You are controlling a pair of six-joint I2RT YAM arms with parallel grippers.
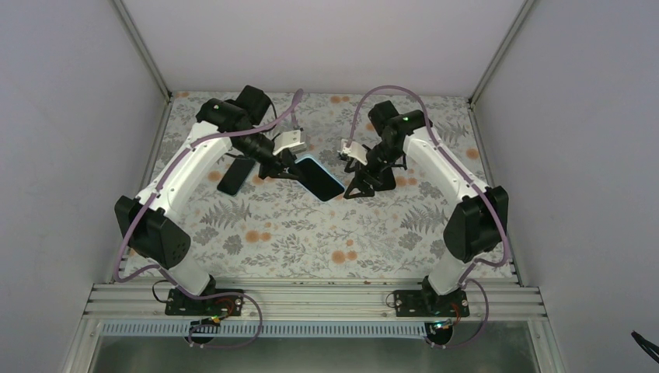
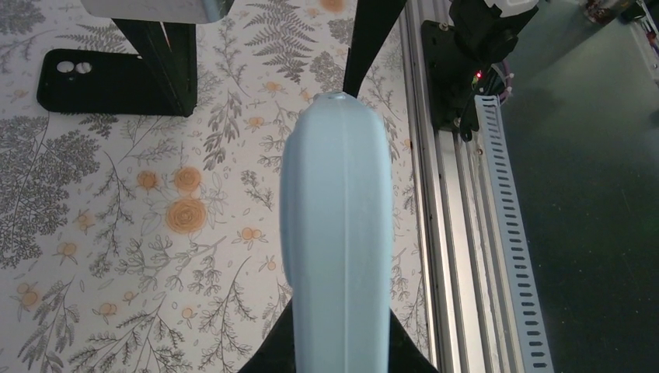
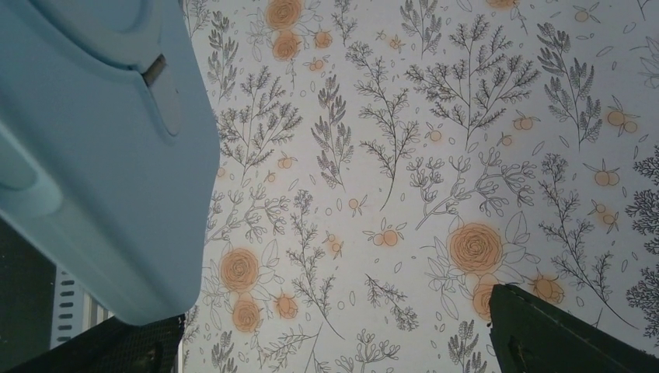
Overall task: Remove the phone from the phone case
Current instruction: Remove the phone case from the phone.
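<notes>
A light blue phone case point(image 1: 320, 179) with a dark-faced phone in it is held above the table. My left gripper point(image 1: 284, 165) is shut on its far-left end; in the left wrist view the case's edge point(image 2: 336, 233) runs up from between the black fingers point(image 2: 268, 359). My right gripper point(image 1: 364, 183) is open, just right of the case's free end. In the right wrist view the case point(image 3: 93, 155) fills the upper left, over the left finger point(image 3: 85, 350); the right finger point(image 3: 559, 334) stands well apart.
A black phone-shaped item point(image 1: 235, 175) with two round holes at one end lies flat on the floral mat beneath the right gripper; it also shows in the left wrist view point(image 2: 85, 84). Aluminium rails point(image 1: 311, 299) run along the near edge.
</notes>
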